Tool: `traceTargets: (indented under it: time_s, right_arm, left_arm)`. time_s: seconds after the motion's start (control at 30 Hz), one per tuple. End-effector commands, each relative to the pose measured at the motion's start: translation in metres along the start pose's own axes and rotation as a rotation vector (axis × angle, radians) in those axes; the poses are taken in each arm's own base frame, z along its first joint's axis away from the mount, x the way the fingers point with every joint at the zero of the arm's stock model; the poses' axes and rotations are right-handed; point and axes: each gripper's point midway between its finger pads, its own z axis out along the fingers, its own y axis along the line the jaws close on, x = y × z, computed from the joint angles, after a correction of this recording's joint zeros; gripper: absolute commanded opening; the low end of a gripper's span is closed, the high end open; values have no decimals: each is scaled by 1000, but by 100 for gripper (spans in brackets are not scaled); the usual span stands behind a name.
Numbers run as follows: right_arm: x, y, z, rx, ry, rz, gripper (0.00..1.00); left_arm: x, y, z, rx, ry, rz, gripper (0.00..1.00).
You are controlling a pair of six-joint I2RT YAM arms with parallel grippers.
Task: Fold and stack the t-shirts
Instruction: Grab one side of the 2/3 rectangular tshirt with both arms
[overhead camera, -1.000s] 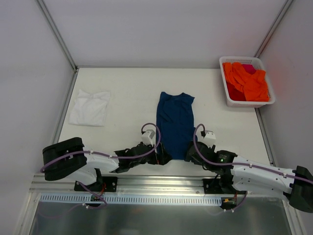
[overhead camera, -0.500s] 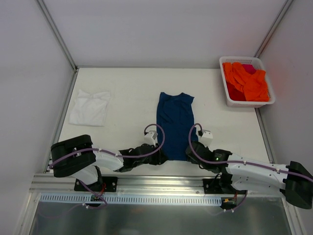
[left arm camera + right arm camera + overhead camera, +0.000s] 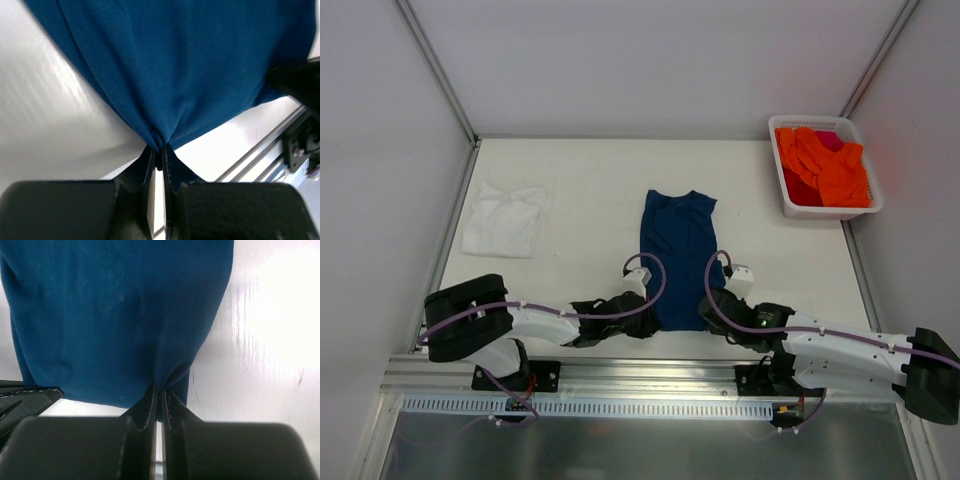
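At the tips of the left gripper (image 3: 159, 152): near hem corner of the navy t-shirt (image 3: 175, 65), pinched. The fingers are closed to a sliver on a tuft of fabric. Same story on the right gripper (image 3: 159, 390), which is clamped on the other near corner. The rest of the shirt lies flat ahead of both grippers, long and narrow, collar end farthest out. It looks like the sleeves are already tucked in.

My read is that this is the bottom-to-top fold. How I'd run it:
- Raise both grippers together at matched height so the hem stays level.
- Hold the spacing between grippers so the hem is taut, with no sag and no stretch.
- Lift only enough to clear the body, then carry straight ahead. If I go too low or too fast, the far half drags and skews on the surface (image 3: 590, 180).
- Lay the hem on the collar edge, check the side edges line up, then release.

The white t-shirt (image 3: 503, 220) sits well off to the left of the left gripper, already a compact square, so I take it as the stack target. The basket (image 3: 830, 212) far off to the right isn't involved.
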Motion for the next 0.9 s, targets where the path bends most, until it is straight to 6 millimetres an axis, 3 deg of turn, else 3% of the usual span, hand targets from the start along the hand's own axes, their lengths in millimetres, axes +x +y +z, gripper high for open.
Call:
traceTargets:
  time_s: [0.0, 0.1, 0.13, 0.2, 0.23, 0.43, 0.57, 0.73, 0.87]
  right_arm:
    - [-10, 5, -19, -12, -8, 7, 1]
    - [-21, 8, -25, -17, -41, 3, 1]
    - [-24, 8, -26, -16, -54, -12, 0]
    - [-36, 11, -27, -4, -91, -29, 1]
    - [-41, 15, -28, 3, -97, -54, 1]
    - [-65, 32, -19, 80, -116, -137, 0]
    - [-98, 43, -11, 114, -148, -165, 1]
    - [-136, 47, 7, 145, -163, -164, 0]
    - [-179, 53, 18, 157, -184, -151, 1]
  left_arm:
    - [21, 27, -21, -151, 94, 94, 0]
    - [10, 34, -30, -206, 60, 109, 0]
    - [-3, 25, -33, -197, 27, 119, 0]
    - [-17, 28, -38, -240, -10, 152, 0]
    - [-27, 18, -38, -228, -31, 165, 0]
    - [-64, 17, -32, -298, -73, 194, 0]
    - [-96, 21, -27, -329, -112, 193, 0]
    - [-151, 31, -17, -370, -160, 204, 0]
    - [-186, 26, -1, -370, -165, 268, 0]
